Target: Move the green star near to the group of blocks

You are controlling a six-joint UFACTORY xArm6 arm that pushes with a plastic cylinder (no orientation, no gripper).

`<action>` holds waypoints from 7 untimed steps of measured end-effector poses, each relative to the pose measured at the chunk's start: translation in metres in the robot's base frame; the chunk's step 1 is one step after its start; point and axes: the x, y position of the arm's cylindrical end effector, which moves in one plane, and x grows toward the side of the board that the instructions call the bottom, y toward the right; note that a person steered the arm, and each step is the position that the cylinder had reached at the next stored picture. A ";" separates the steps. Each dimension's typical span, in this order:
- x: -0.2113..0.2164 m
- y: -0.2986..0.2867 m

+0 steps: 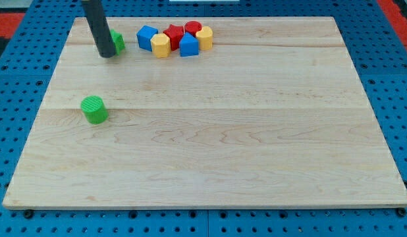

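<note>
So your green star (117, 41) sits up near the far edge of the wooden board (210, 164), mostly hidden behind the rod, only its right side peeking out. My tip (107, 55) is touching or right against the star's left side; you can't quite tell which from here. There are no jaws on this rig, just the plain rod, so nothing is clamped or let go.

Using the star as your landmark: the group sits just to its right along the same top edge, with a small gap of bare wood between. Room above the star is thin, since the board's edge is close. Below and to the right of it, the wood is wide open.

Count-wise the group is six: two blue blocks (147, 37) (188, 45), two yellow blocks (160, 46) (204, 37), a red star (174, 34) and a red cylinder (193, 27), all packed touching. Well below the star and slightly left sits one green cylinder (94, 109), alone. That makes two green pieces total.
</note>
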 end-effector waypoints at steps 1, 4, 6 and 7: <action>-0.013 -0.003; -0.036 -0.028; -0.070 -0.006; -0.085 -0.023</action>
